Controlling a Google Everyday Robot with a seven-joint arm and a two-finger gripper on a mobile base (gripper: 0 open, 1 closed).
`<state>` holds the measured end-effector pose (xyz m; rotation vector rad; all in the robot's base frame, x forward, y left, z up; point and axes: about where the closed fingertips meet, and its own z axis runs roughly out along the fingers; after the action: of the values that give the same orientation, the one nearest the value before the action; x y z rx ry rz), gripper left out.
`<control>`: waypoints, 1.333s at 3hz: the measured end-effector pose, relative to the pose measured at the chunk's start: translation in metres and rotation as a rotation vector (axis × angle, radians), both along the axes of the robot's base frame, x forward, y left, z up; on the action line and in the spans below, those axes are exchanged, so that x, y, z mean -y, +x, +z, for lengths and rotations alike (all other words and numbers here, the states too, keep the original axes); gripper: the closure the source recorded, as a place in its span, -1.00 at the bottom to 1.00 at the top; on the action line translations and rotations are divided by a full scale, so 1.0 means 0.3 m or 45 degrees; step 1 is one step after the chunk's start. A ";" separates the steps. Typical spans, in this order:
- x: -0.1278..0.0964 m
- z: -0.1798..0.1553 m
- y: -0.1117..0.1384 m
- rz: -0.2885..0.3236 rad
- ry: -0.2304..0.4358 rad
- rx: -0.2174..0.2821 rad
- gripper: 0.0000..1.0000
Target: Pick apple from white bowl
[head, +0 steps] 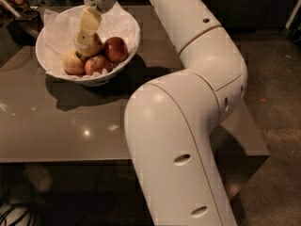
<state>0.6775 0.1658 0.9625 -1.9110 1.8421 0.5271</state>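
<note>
While end effector (pixel 83 46) occupies bowl (pixel 135 32), table (pixel 56 126) glossy, room (pixel 277 88) seemingly dim.

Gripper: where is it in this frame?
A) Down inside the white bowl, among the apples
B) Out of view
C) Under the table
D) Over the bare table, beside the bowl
A: the gripper is down inside the white bowl, its tip at the pale apple, next to the red apple.
</note>
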 end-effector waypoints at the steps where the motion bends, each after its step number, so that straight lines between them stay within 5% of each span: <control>1: 0.013 -0.022 0.015 -0.015 0.011 -0.020 -0.54; 4: -0.002 -0.109 0.031 -0.010 0.009 -0.092 -0.56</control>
<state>0.6867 0.1662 0.9298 -1.9024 1.8894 0.6071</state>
